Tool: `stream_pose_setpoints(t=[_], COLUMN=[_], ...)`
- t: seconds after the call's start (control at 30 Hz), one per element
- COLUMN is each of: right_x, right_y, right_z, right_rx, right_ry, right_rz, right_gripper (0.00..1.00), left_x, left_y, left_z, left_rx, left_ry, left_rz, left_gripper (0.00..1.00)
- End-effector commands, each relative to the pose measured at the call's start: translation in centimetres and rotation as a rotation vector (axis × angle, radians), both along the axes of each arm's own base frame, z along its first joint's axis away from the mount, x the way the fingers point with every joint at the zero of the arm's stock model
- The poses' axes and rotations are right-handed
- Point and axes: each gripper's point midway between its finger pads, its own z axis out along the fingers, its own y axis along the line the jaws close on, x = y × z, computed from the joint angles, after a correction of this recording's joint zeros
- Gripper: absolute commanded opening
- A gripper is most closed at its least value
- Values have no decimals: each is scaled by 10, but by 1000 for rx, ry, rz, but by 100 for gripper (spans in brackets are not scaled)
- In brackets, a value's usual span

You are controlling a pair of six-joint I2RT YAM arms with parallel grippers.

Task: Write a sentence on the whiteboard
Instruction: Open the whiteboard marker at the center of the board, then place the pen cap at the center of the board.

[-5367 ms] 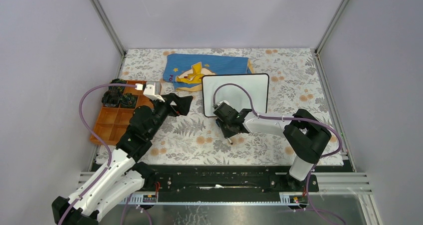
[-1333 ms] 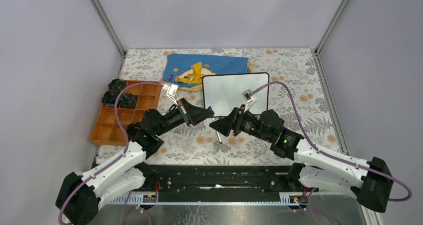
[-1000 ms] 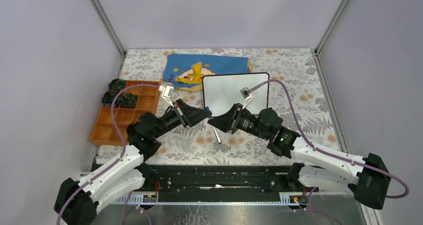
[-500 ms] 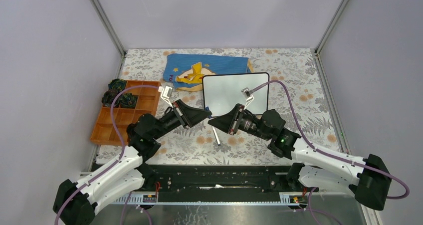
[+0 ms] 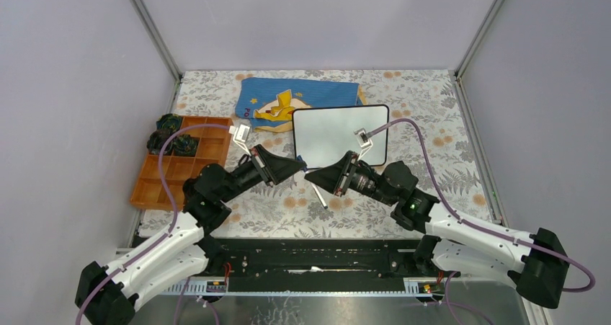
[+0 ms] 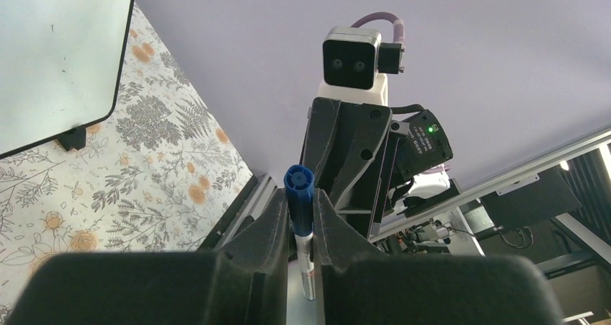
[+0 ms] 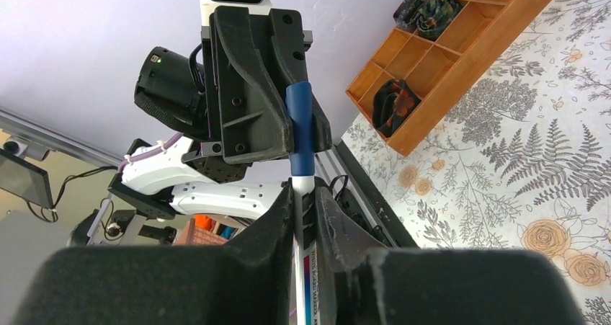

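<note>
1. The floral table cover [image 5: 432, 145] is boxed in by lilac walls [image 5: 72, 87] on the left, back and right. Metal posts [image 5: 153, 29] stand at the far corners and a black rail [image 5: 310, 256] runs along the near edge.
2. An orange tray [image 5: 162, 188] hugs the left edge, with dark bits in its far compartments. A blue cloth [image 5: 317, 93] with a yellow figure [image 5: 277, 107] lies at the back.
3. We see bare cover to the right of the whiteboard [image 5: 335, 134] and in the strip between the grippers and the rail.
4. The whiteboard sits mid-table toward the back, its far-left corner overlapping the cloth's near edge. It has a glossy white face, a thin black rim and rounded corners. The left wrist view shows a small black foot [image 6: 72, 137] under one corner and only a few tiny dark specks on the face.
5. The left gripper [image 5: 301, 168] and right gripper [image 5: 310, 175] meet tip to tip just in front of the board's near-left corner, above the cover.
6. The left gripper is clamped on the blue cap [image 6: 298, 184], and the right gripper is clamped on the white barrel of the marker [image 7: 306, 282]. The cap looks seated on the barrel. The barrel's tail pokes out below the right gripper toward the rail.
7. Writing: the barrel carries print and a coloured stripe, too small for us to read. Dark blue letters [image 5: 246, 112] at the cloth's left end are also unreadable.
</note>
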Motion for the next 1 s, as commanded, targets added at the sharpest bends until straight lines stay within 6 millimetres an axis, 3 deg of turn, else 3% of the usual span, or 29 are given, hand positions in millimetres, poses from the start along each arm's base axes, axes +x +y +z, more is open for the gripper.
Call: stream_pose_setpoints(t=[0.0, 0.43, 0.6, 0.67, 0.77, 0.87, 0.97], right_x=[-20, -27, -17, -3, 20, 34, 37], right_y=[-8, -18, -31, -48, -87, -125, -143], right_z=[-4, 3, -1, -9, -27, -43, -57], right_rx=[-10, 20, -63, -169, -352, -481, -525], right_ry=[2, -9, -41, -57, -72, -75, -65], right_rz=[63, 67, -21, -128, -332, -497, -565], right_gripper=[0, 0, 0, 0, 0, 0, 0], left_x=[32, 40, 44, 48, 55, 55, 44], left_y=[27, 29, 32, 38, 54, 72, 74], left_z=[41, 34, 17, 2, -40, -100, -152], left_rx=[-81, -47, 51, 152, 365, 608, 767], left_ry=[-93, -80, -68, -51, 24, 150, 270], left_rz=[229, 270, 298, 336, 413, 441, 365], left_gripper=[0, 0, 0, 0, 0, 0, 0])
